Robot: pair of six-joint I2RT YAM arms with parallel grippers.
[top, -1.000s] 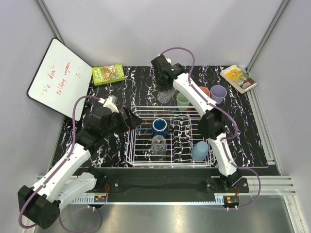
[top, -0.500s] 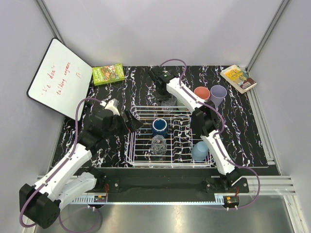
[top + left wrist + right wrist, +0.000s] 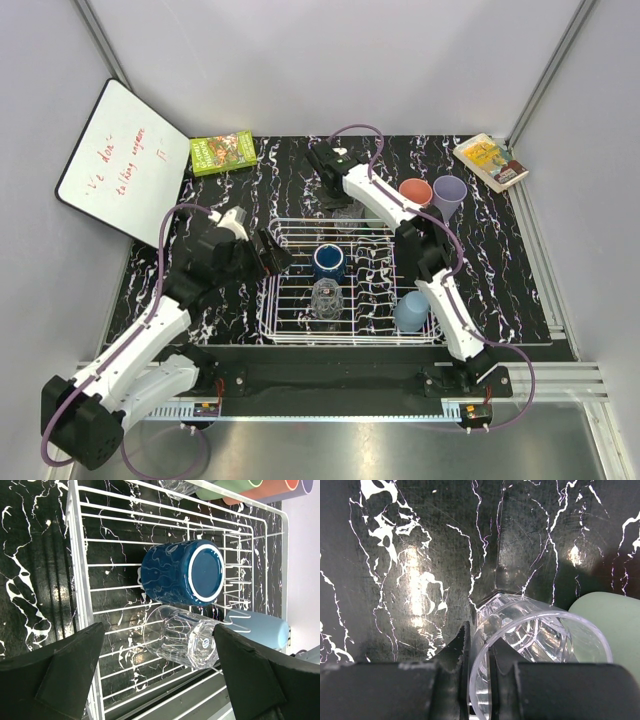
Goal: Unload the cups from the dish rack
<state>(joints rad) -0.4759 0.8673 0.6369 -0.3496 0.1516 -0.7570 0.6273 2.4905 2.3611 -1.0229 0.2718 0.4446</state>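
The white wire dish rack holds a dark blue cup, a clear glass and a light blue-grey cup. My right gripper is shut on the rim of a second clear glass, held tilted low over the table just behind the rack, beside the pale green cup. Salmon-pink and lavender cups stand on the table behind the rack. My left gripper is open and empty at the rack's left side, facing the racked clear glass and the dark blue cup.
A whiteboard leans at the left, a green book lies at the back left and a yellow book at the back right. The right arm stretches across the rack's right part.
My right gripper has brought the clear glass nearer and lower, close behind the rack's far edge beside the green cup. My left gripper has edged slightly toward the rack.
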